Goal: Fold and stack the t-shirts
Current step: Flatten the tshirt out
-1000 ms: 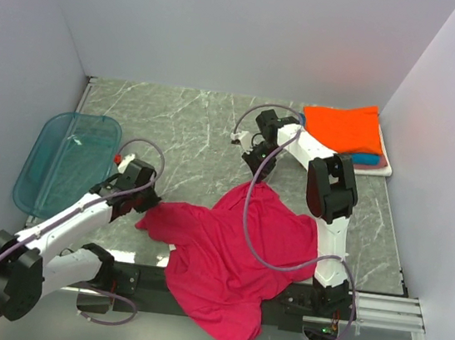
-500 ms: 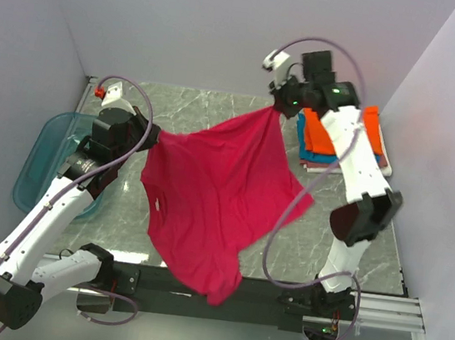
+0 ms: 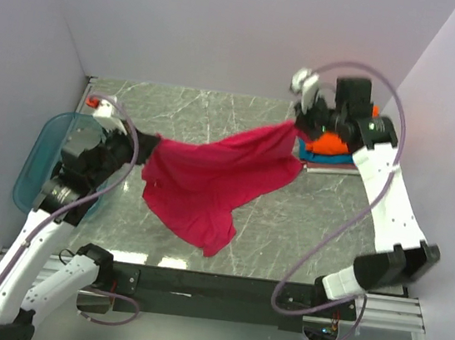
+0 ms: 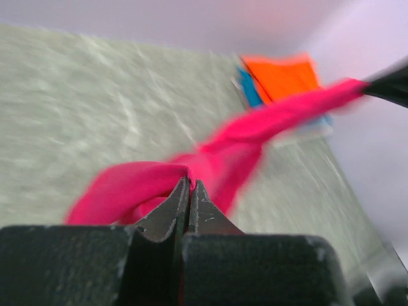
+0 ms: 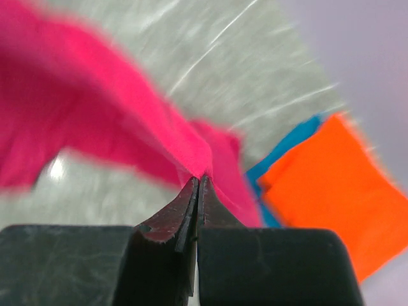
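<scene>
The magenta-red t-shirt (image 3: 210, 176) hangs stretched in the air between my two grippers, sagging toward the table in the middle. My left gripper (image 3: 146, 138) is shut on its left end, seen close in the left wrist view (image 4: 189, 183). My right gripper (image 3: 298, 126) is shut on its right end, seen in the right wrist view (image 5: 199, 178). A folded stack with the orange t-shirt (image 3: 336, 145) on top and a teal-blue one (image 5: 287, 148) under it lies at the back right, just beyond my right gripper.
A translucent blue plastic tray (image 3: 40, 158) sits at the left edge of the marble table (image 3: 210, 113), partly under my left arm. White walls close in the left, back and right sides.
Both arms have lifted the magenta-red t-shirt off the table and spread it. Since half a second ago the shirt has risen higher and swung toward the back right.
</scene>
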You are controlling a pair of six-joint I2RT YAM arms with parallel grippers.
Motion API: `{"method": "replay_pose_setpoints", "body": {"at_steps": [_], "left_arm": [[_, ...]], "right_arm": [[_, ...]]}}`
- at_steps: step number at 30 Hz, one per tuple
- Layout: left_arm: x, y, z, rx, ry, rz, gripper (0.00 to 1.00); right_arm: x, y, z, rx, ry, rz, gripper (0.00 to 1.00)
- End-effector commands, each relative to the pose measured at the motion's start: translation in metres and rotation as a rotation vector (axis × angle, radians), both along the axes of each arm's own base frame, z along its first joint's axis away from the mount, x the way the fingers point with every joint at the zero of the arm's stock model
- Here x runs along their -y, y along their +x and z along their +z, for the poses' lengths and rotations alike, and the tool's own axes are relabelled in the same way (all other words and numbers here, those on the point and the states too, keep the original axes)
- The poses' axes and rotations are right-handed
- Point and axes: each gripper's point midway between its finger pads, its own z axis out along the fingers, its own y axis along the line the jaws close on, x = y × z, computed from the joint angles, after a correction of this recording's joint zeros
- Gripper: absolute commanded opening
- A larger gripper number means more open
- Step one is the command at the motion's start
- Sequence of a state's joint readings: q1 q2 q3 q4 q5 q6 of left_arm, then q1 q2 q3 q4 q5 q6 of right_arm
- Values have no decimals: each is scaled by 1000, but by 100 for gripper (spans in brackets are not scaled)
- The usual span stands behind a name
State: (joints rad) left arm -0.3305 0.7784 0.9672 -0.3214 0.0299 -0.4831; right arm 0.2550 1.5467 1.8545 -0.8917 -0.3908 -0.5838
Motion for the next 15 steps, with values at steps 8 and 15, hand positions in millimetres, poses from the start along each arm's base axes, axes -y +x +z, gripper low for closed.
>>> {"method": "replay_pose_setpoints", "body": {"at_steps": [8,15], "left_arm": [[88,-142,-157,-563,-289,-602,1],[115,-167,-193,-767,-181,-560,6]], "right_arm": [[39,-188,-193,-272,-242,385,0],[49,-205,-243,-391,-255,338,0]]}}
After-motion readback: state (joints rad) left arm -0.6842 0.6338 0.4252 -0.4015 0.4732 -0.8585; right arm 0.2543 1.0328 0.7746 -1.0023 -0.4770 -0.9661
